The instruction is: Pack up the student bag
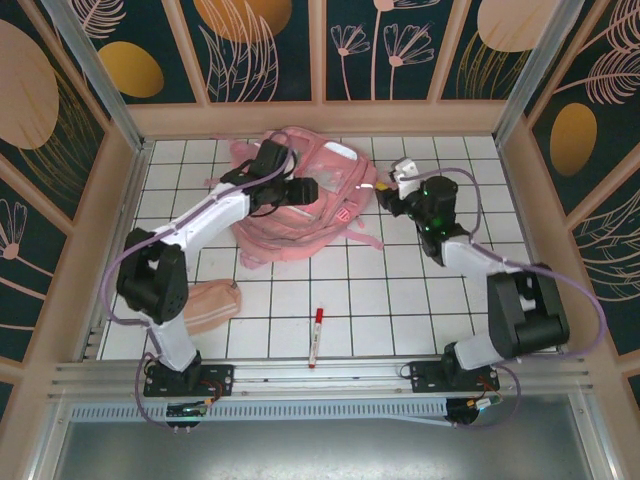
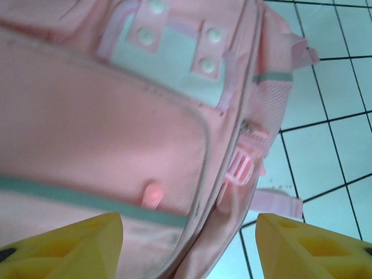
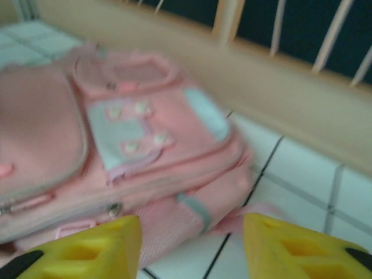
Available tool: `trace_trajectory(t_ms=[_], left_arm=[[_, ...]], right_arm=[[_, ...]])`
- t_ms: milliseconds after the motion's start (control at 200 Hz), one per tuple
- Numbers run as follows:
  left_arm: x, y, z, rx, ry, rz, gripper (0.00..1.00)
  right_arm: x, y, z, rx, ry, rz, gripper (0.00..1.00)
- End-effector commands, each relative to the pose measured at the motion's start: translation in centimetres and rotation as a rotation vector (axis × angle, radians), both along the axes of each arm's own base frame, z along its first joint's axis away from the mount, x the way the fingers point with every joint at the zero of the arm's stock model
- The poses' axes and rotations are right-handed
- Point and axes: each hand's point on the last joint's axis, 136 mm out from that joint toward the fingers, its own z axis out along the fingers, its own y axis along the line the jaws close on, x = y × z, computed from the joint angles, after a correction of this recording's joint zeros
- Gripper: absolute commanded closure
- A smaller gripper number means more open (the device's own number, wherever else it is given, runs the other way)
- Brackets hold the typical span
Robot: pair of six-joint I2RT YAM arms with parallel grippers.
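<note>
The student bag (image 1: 322, 222), a large light-pink backpack, lies flat on the tiled table toward the back middle. My left gripper (image 1: 303, 190) hovers over the bag's top face. In the left wrist view its yellow fingers (image 2: 70, 244) stand wide apart, open, with the bag (image 2: 116, 116) and its zipped edge beneath the gap. My right gripper (image 1: 384, 194) sits just off the bag's right side. Its yellow fingertips (image 3: 87, 250) are apart and open with nothing between them, and the bag's mesh side pocket (image 3: 168, 226) lies just beyond.
A small peach-pink pencil pouch (image 1: 210, 305) lies at the near left beside the left arm. A red marker (image 1: 316, 336) lies near the front edge in the middle. Wooden walls (image 1: 320, 118) enclose the table on three sides. Loose bag straps (image 1: 368, 240) trail onto the tiles.
</note>
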Motion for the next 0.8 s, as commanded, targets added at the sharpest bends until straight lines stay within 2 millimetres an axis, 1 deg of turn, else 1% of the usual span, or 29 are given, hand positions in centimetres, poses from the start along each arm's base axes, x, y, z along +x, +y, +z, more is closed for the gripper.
trace_trajectory(t_ms=[0, 60, 80, 130, 145, 175, 225, 280, 350, 425, 445, 465, 510, 535, 560, 605, 685, 796], left_arm=[[-0.9, -0.5, -4.4, 0.201, 0.083, -0.075, 0.39], [-0.6, -1.5, -5.0, 0.253, 0.076, -0.084, 0.39], [-0.5, -1.7, -5.3, 0.268, 0.078, -0.088, 0.39], [-0.3, -2.0, -6.0, 0.309, 0.086, -0.085, 0.39], [-0.2, -2.1, -6.3, 0.322, 0.092, -0.082, 0.39], [-0.1, -2.0, -6.8, 0.35, 0.104, -0.074, 0.39], [0.3, -1.5, -7.6, 0.398, 0.121, -0.039, 0.38], [0.8, -0.9, -8.4, 0.433, 0.131, 0.006, 0.38], [1.3, -0.1, -9.3, 0.477, 0.135, 0.067, 0.39], [1.7, -0.1, -9.7, 0.482, 0.145, 0.092, 0.44], [1.8, -0.2, -9.8, 0.478, 0.149, 0.094, 0.48], [1.7, -0.4, -9.9, 0.473, 0.155, 0.089, 0.54], [1.9, -0.8, -9.7, 0.459, 0.16, 0.085, 0.75], [2.0, -1.0, -9.5, 0.453, 0.159, 0.084, 0.83], [2.1, -1.2, -9.1, 0.445, 0.155, 0.083, 0.91], [2.2, -1.6, -8.3, 0.424, 0.147, 0.069, 1.0], [2.1, -2.6, -6.4, 0.371, 0.129, 0.019, 1.0], [1.0, -4.5, -3.8, 0.265, 0.127, -0.08, 1.0]], right_arm=[[0.1, -4.9, 5.7, 0.14, -0.138, -0.29, 0.43], [0.1, -7.1, 6.1, 0.178, -0.089, -0.423, 0.29], [0.1, -7.8, 6.1, 0.185, -0.065, -0.465, 0.23], [0.0, -9.5, 5.9, 0.197, -0.006, -0.568, 0.03], [0.0, -9.9, 5.7, 0.2, 0.008, -0.594, 0.01], [-0.3, -10.6, 5.4, 0.206, 0.03, -0.629, 0.01], [-0.8, -10.9, 5.1, 0.216, 0.049, -0.636, 0.01], [-1.6, -9.7, 5.0, 0.222, 0.062, -0.547, 0.01], [-2.9, -7.0, 4.7, 0.219, 0.084, -0.374, 0.01], [-4.3, -4.3, 4.0, 0.192, 0.116, -0.202, 0.04], [-4.6, -3.7, 3.8, 0.179, 0.124, -0.159, 0.05], [-4.9, -3.0, 3.4, 0.166, 0.138, -0.12, 0.06], [-5.6, -2.0, 2.5, 0.14, 0.166, -0.051, 0.08], [-5.9, -1.5, 2.1, 0.126, 0.177, -0.015, 0.09], [-6.4, -0.8, 1.7, 0.106, 0.186, 0.032, 0.11], [-7.4, 0.5, 0.8, 0.062, 0.187, 0.129, 0.14], [-9.0, 2.6, -0.4, -0.003, 0.168, 0.282, 0.15], [-11.7, 6.1, -2.3, -0.137, 0.119, 0.548, 0.15]])
